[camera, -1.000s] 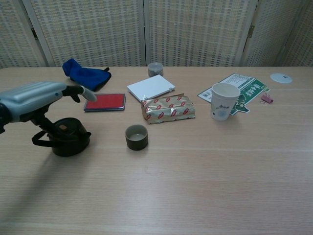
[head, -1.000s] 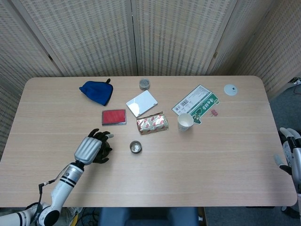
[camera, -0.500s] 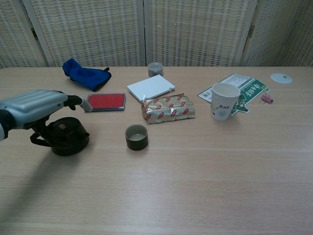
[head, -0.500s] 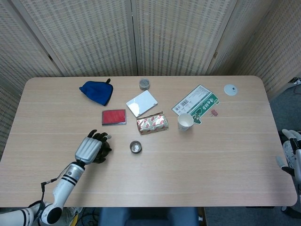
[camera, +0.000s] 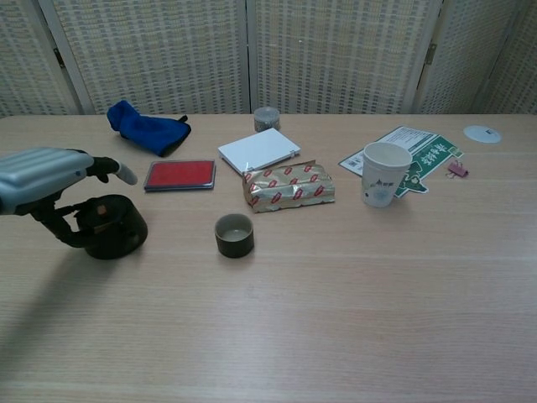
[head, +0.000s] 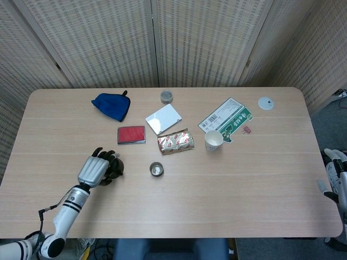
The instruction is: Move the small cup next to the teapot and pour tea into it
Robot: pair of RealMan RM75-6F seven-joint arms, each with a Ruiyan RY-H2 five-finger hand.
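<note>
The small dark cup point(head: 156, 169) point(camera: 234, 234) stands alone near the table's middle, upright. The black teapot point(head: 114, 167) point(camera: 111, 236) sits on the table to its left, about a hand's width away. My left hand point(head: 95, 170) point(camera: 42, 172) lies over the teapot's left side, with dark fingers point(camera: 57, 225) curled down around its handle, which they hide. My right hand point(head: 336, 179) hangs beside the table's right edge, far from both objects; its fingers are too small to read.
Behind the small cup lie a foil packet point(camera: 288, 186), a red case point(camera: 179, 175), a white box point(camera: 258, 149) and a blue cloth point(camera: 144, 128). A paper cup point(camera: 382, 174) stands to the right by a green leaflet point(camera: 411, 149). A small tin point(camera: 266, 118) sits at the back.
My left hand has drawn back to the left and lowered onto the teapot's handle; the teapot has shifted slightly left with it. The small cup has not moved.
</note>
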